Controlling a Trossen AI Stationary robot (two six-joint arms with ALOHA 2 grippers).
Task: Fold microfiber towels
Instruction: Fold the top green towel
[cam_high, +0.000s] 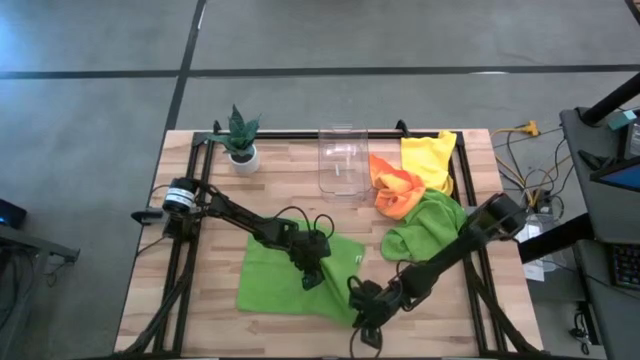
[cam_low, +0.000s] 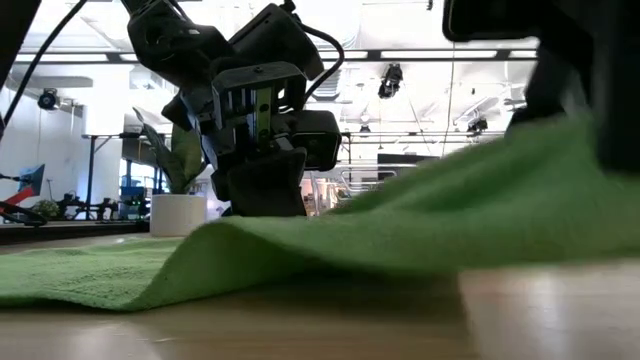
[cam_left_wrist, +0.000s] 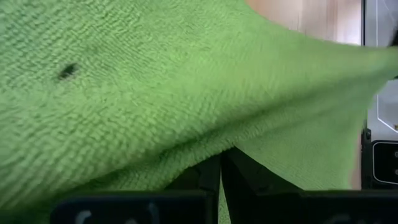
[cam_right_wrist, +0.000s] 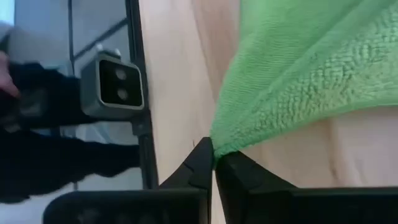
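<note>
You are at the start of the job, by the look of it: one lime green towel (cam_high: 285, 280) lies spread in the lower centre of the high view, not yet folded, and no finished fold shows anywhere on the table (cam_high: 200, 240). The right gripper (cam_high: 362, 318) sits at that towel's lower right corner with its fingers closed on the cloth; your right wrist view shows the corner pinched right at the fingertips. The left gripper (cam_high: 313, 272) is over the towel's middle right, also closed, and its wrist view shows green cloth bunched where the fingers meet, so it looks to be gripping the same towel. Three more wait in a heap at upper right: the second green towel (cam_high: 425, 225), the orange towel (cam_high: 395, 190) above it, and the yellow towel (cam_high: 430, 160) nearest the back edge. The clear bin (cam_high: 343, 160) and potted plant (cam_high: 240, 140) stand along the back. So one fold is barely begun and all four remain. Hard to make out: the low view is mostly filled by a raised swell of green cloth, the right arm there is only a dark blur, and the heap's layering keeps you from seeing how the three towels overlap.
</note>
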